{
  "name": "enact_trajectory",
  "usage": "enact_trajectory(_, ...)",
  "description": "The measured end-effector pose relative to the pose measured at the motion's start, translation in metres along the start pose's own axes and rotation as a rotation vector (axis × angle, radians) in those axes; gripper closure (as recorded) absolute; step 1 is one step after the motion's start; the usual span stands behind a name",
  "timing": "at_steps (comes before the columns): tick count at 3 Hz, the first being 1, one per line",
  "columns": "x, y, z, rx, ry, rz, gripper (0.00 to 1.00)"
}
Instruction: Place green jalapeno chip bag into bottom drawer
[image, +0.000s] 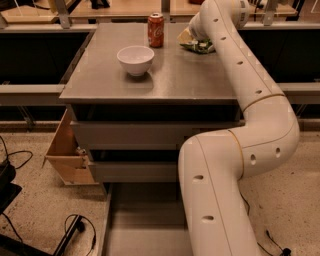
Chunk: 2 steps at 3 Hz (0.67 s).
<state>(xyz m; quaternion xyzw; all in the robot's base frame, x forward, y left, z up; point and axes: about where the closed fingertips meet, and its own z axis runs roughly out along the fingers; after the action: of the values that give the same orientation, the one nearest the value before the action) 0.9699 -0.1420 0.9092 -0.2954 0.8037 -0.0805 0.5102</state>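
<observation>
The green jalapeno chip bag (198, 46) lies crumpled at the back right of the grey cabinet top (175, 80). My white arm rises from the lower right and bends over the top. Its gripper (192, 31) is at the far end, right at the bag's left edge and mostly hidden behind the wrist. The bottom drawer (145, 220) is pulled out toward me at floor level, its flat grey floor showing beside my arm's lower link. The two drawers above it are pushed in.
A white bowl (135, 59) and a red soda can (155, 30) stand on the cabinet top left of the bag. A tan wooden box (67, 150) sits against the cabinet's left side. Black cables (75, 227) lie on the floor at lower left.
</observation>
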Motion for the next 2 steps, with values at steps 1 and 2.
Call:
enact_trajectory(1, 0.016, 0.008, 0.027, 0.032, 0.022, 0.057, 0.0)
enact_trajectory(2, 0.034, 0.01, 0.042, 0.053, 0.051, 0.109, 0.0)
